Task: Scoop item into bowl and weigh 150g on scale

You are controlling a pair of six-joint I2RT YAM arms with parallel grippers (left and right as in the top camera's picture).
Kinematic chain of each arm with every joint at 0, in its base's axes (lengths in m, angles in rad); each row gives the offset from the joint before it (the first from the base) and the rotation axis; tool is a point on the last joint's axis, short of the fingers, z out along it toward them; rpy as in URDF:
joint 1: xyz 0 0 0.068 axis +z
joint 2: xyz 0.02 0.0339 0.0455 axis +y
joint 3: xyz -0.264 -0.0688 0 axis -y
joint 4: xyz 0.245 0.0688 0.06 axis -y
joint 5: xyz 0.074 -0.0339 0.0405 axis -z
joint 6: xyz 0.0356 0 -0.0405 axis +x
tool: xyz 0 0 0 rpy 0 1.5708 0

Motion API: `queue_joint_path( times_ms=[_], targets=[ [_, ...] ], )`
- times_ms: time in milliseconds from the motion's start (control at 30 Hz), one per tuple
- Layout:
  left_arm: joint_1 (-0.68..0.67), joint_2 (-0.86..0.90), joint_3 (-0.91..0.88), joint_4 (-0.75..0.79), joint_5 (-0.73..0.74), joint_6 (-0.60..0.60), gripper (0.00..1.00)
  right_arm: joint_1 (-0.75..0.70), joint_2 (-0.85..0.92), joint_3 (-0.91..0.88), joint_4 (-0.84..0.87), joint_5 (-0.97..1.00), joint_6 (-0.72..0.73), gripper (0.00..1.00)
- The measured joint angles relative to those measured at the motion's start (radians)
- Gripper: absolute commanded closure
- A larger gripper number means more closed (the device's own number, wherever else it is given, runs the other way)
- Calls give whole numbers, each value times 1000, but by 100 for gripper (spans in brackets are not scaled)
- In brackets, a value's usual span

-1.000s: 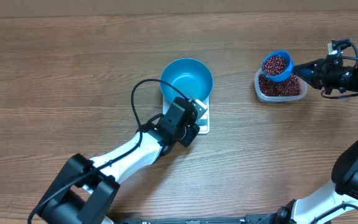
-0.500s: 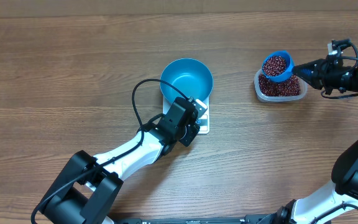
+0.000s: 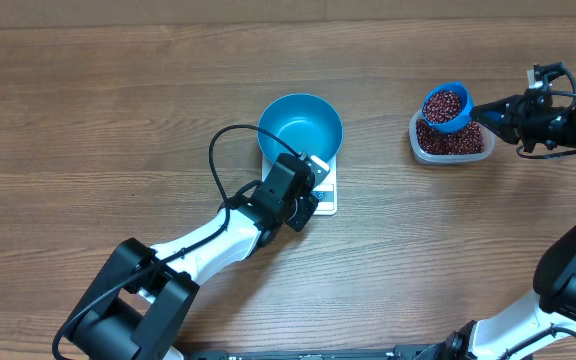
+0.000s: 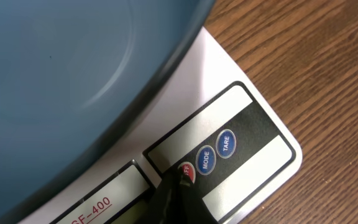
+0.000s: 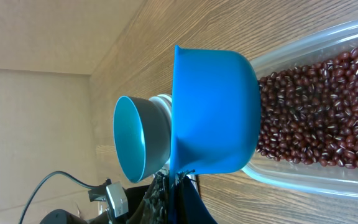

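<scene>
The empty blue bowl [image 3: 300, 125] stands on the white scale [image 3: 328, 196]. My left gripper [image 3: 310, 200] is shut, and its tip [image 4: 176, 184] touches the red button [image 4: 188, 171] on the scale's panel [image 4: 253, 140], beside the MODE and TARE buttons. The bowl's wall [image 4: 73, 62] fills the upper left of the left wrist view. My right gripper [image 3: 496, 112] is shut on the handle of a small blue scoop [image 3: 446, 105] heaped with beans, held just above the clear tub of beans [image 3: 453, 142]. In the right wrist view the scoop [image 5: 216, 118] hangs before the beans [image 5: 316, 112].
Both arms reach in from the front edge, the left arm's black cable [image 3: 218, 160] looping over the wood table [image 3: 118, 110] to the left of the scale. The tub sits at the far right, roughly a bowl's width from the bowl.
My left arm has edged slightly and its cable loop has shifted a little. The right gripper and the loaded scoop have stayed in place.
</scene>
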Motion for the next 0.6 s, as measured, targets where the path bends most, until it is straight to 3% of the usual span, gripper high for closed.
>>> queue_joint_path(
  times_ms=[600],
  targets=[
    [0, 20, 0, 24, 12, 1, 96, 0, 0, 0, 0, 0, 0, 96]
  ],
)
